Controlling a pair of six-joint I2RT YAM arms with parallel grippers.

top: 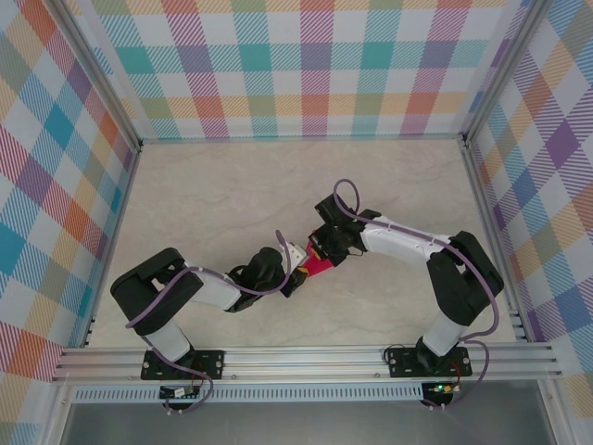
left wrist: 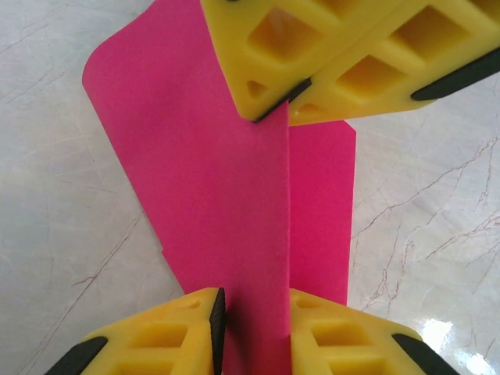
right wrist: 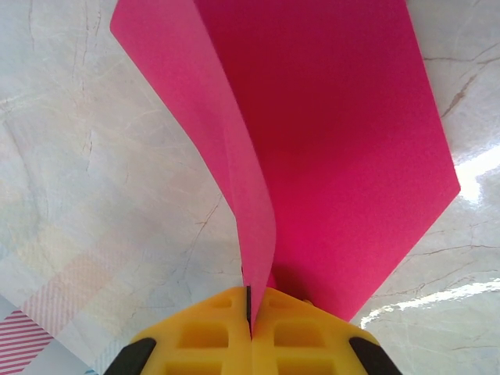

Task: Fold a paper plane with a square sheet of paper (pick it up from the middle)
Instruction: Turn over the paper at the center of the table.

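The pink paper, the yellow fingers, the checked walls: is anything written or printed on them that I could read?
None: no words, numbers or labels can be read.
The paper is plain pink.
The yellow fingers carry no marks.
The walls show only a coloured check pattern.

Both arms meet mid-table, right fingers (right wrist: 250, 308) pressed together, left fingers (left wrist: 211, 320) slightly apart.

Pale marble table (top: 232, 185) within bright plaid walls (top: 296, 65)
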